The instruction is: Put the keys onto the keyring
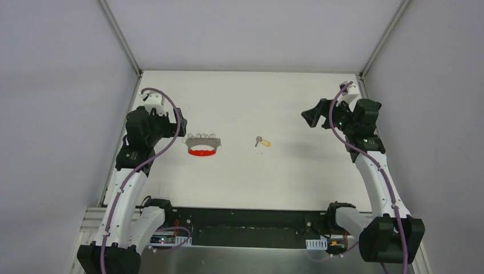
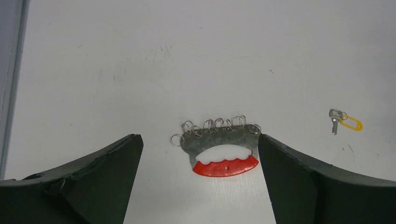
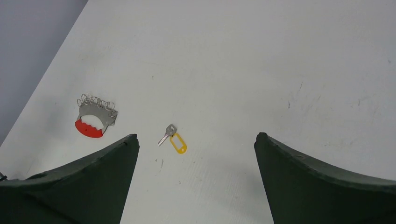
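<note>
Left wrist: left end effector (image 2: 198, 137), right end effector (image 3: 196, 136) spread; keyring rack (image 2: 219, 148) between left fingers (image 2: 93, 177); yellow-tagged key (image 2: 334, 122) apart, tag (image 2: 351, 124) unreadable.

Left arm (image 1: 122, 194) and right arm (image 1: 376, 177) are white tubes with chunky black joints. Purple cable (image 1: 161, 149) snakes along each, and the fingers (image 2: 93, 182) are dark wedge-shaped slabs.

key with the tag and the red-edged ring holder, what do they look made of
Key: silvery, shiny, likely metal. Tag: bright yellow, smooth, probably plastic. Plate: dull grey sheet with blotchy sheen, probably metal. Rings along its top: thin bright wire coils, likely steel. Red strip: glossy, plastic or a coating.
</note>
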Motion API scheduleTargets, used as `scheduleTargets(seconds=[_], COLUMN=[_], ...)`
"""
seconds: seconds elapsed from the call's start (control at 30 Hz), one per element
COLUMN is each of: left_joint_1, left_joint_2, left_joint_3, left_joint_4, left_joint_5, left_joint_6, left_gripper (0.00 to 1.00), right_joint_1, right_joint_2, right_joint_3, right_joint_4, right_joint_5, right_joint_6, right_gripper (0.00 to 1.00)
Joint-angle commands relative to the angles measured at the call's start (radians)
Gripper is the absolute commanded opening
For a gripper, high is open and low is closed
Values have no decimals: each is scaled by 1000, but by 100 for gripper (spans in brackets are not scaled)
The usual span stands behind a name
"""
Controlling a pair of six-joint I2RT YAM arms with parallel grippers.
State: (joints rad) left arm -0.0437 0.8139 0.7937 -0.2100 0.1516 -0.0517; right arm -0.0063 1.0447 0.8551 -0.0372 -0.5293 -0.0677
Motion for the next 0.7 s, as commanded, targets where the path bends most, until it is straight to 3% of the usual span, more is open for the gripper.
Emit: scheduleTargets(seconds=[0.0,0.33,0.53,0.67], left_joint_1=[9,9,3,-95], left_joint_2=[-22,-19,5,47], left_joint_3=[11,34,94,118], left_joint_4=[50,-10,-143,-238], left_joint_5=[15,21,128,79], left_joint_6=[-23,32,186,293], left_gripper=[99,100,100,100], right_joint_1=[-8,-14,1,89], right_joint_2=[-22,-23,-8,18], right_joint_3=[-3,-10,-2,17], right_joint_4=[33,33,10,-21], right_joint_5=[-35,-38,-8,11], right_joint_6=[1,-17,-51,-102], right_gripper=[98,98,98,98])
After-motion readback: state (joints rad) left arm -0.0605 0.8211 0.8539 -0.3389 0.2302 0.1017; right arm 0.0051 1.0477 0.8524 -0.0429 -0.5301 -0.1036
